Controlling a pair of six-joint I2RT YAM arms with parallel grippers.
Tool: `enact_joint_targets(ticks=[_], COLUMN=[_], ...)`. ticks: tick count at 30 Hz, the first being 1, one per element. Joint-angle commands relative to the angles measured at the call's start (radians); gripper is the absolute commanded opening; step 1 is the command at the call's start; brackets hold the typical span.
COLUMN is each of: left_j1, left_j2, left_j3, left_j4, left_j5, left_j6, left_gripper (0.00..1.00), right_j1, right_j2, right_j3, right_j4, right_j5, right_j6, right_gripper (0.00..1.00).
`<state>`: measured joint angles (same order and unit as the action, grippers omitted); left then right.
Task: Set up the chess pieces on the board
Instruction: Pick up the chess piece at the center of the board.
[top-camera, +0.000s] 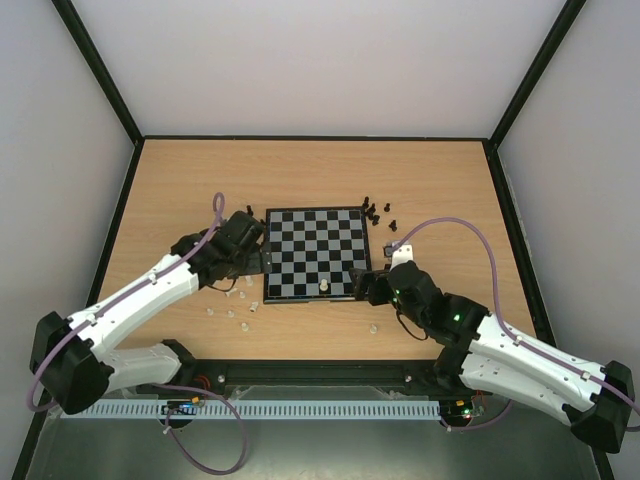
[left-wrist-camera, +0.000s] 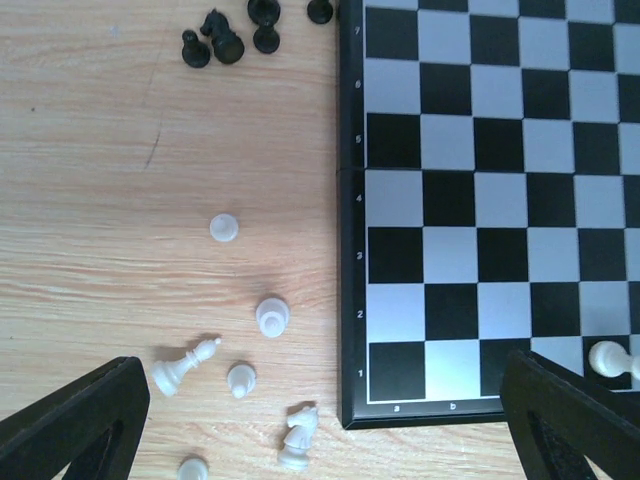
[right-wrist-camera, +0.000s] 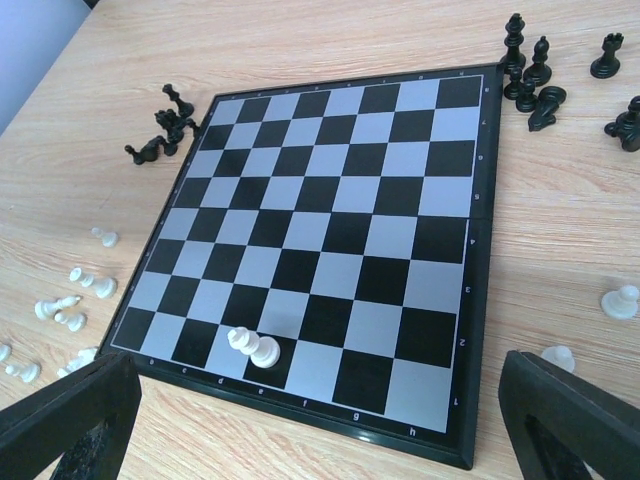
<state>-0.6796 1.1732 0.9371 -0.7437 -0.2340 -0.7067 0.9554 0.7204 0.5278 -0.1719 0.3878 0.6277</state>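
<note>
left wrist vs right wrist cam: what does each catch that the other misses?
Left wrist only: the white knight lying on its side on the table off the board's near left corner; the right wrist view does not show it clearly. Right wrist only: the board's right edge, the black group past its far right corner, and two white strays on the table to its right. Both: the board, the white piece on its near row, the black cluster off its far left corner, and loose white pawns to its left.

The left wrist view's edges cut off the board at top and right, and two black chess pieces.
</note>
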Motion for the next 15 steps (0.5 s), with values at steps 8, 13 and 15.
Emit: enact_joint_targets(ticks=[8, 13, 15], left_j1=[0.009, 0.023, 0.027], left_j2=[0.095, 0.151, 0.159], left_j3=[-0.030, -0.056, -0.063], left_j4=[-0.017, 0.029, 0.036], left_j5=[0.004, 0.027, 0.035], left_j6=[0.009, 0.027, 0.031], left_gripper=[0.99, 0.99, 0.99], right_j1=[0.003, 0.004, 0.004], right_j2=[0.010, 0.017, 0.017], right_j3=[-0.023, -0.027, -0.031], right_j4=[-0.034, -0.038, -0.037], right_j5=[0.011, 0.004, -0.002], right_j6=[0.002, 0.001, 0.001], right_gripper=[0.99, 0.99, 0.99])
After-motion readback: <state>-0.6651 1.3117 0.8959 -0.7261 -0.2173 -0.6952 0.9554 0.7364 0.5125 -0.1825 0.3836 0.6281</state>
